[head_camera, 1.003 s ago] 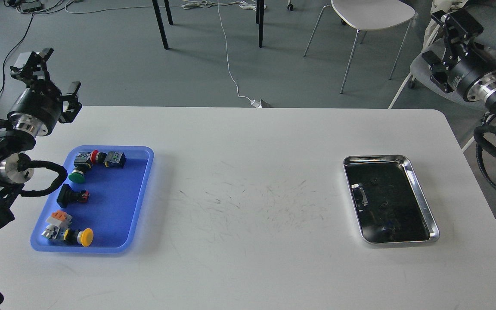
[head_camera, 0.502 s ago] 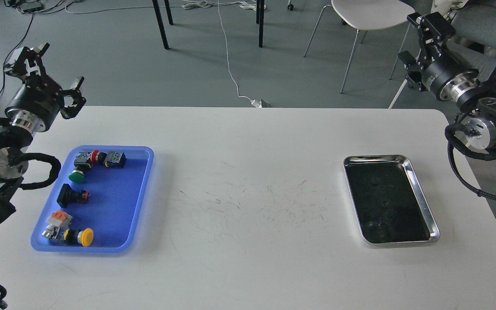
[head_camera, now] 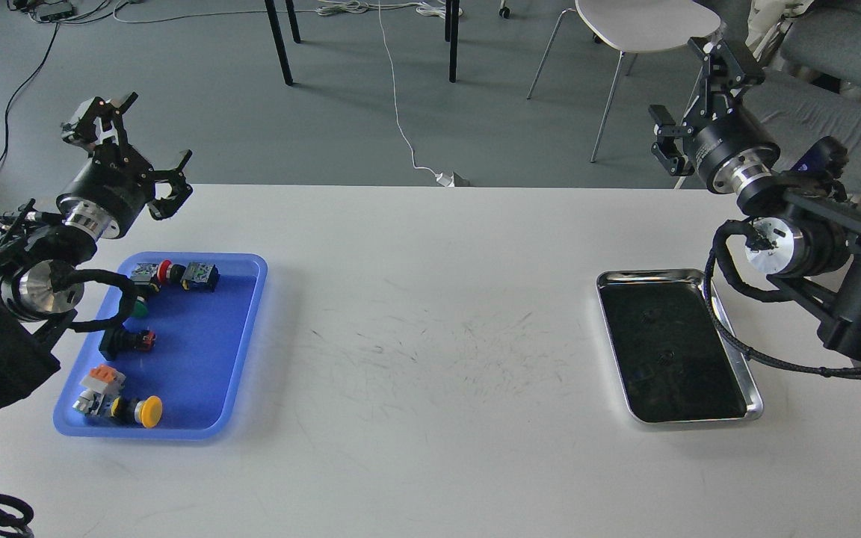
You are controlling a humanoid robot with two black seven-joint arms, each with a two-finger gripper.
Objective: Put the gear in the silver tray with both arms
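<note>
The silver tray (head_camera: 650,275) lies on the right of the white table, its dark bottom holding nothing I can make out. The gear, several push-button switch parts such as a yellow-capped one (head_camera: 149,412) and a red-capped one (head_camera: 165,270), sits in a blue tray (head_camera: 199,351) on the left. My left gripper (head_camera: 145,138) hangs open above the table's back left edge, just behind the blue tray, and holds nothing. My right gripper (head_camera: 679,86) is open and empty, raised beyond the back right edge behind the silver tray.
My right arm's joint and black cable (head_camera: 729,340) overlap the silver tray's right rim. My left arm's cable (head_camera: 113,288) covers part of the blue tray's back left corner. A white chair (head_camera: 643,26) and table legs stand on the floor behind.
Both arms have swung inward: the left gripper moved right towards the blue tray, the right gripper moved left and its forearm now reaches over the table beside the silver tray.
</note>
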